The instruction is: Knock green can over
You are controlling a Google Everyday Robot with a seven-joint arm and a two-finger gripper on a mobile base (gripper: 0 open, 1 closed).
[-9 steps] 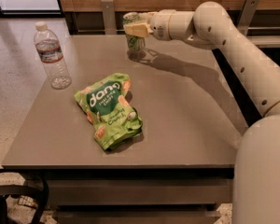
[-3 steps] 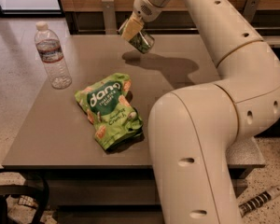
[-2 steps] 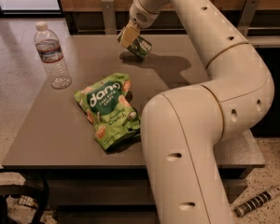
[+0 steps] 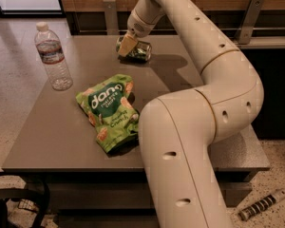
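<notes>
The green can [image 4: 137, 51] lies on its side at the far middle of the grey table [image 4: 52, 137], its long axis running left to right. My gripper [image 4: 127, 45] hangs just in front of the can's left end, its tan fingertips touching or almost touching it and hiding part of it. The white arm reaches up from the lower right, bends and comes down onto the can from the back.
A clear plastic water bottle [image 4: 53, 57] stands upright at the table's left edge. A flat bright-green snack bag [image 4: 110, 111] lies in the middle of the table. A wooden wall with metal brackets runs behind the table. The arm's big links cover the right half.
The can has gone from upright in the gripper to tilted, then to lying flat on its side on the table. The gripper has lowered and swung left with it.
</notes>
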